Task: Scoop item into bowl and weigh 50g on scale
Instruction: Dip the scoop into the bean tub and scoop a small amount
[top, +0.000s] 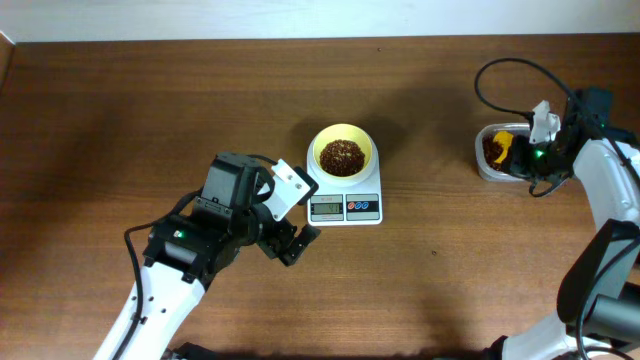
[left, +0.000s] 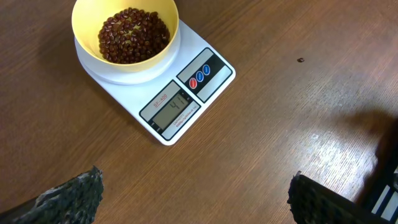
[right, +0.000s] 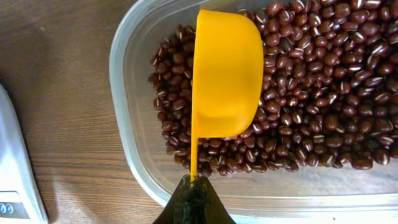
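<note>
Beans (left: 134, 35) first: a heap of dark reddish-brown ones sits in the bowl (left: 84, 28), covering its floor, with the bright yellow wall showing all round above them. The bowl stands on the scale (left: 186, 93), on the rear part of the platform, leaving the grey display and the red and blue buttons uncovered at the front edge (there are digits on the display, too faint to read). Bowl and scale are at the middle of the table (top: 120, 100).

Out to the far right is the clear container (right: 130, 93), and it is loaded, with beans crowding most of its floor. The scoop (right: 227, 74) is over them, inside the container's walls and towards its left side. Whether it digs into the beans I cannot tell. Its thin handle runs straight back into the right gripper (right: 193, 186), whose jaws are clamped tight on the handle's end.

The left gripper (left: 196, 202) hangs over bare wood just off the scale's front left corner, fingers spread wide with nothing between them. It is apart from both bowl and scale.

One small dark speck (left: 300, 60) lies on the table beside the scale.
</note>
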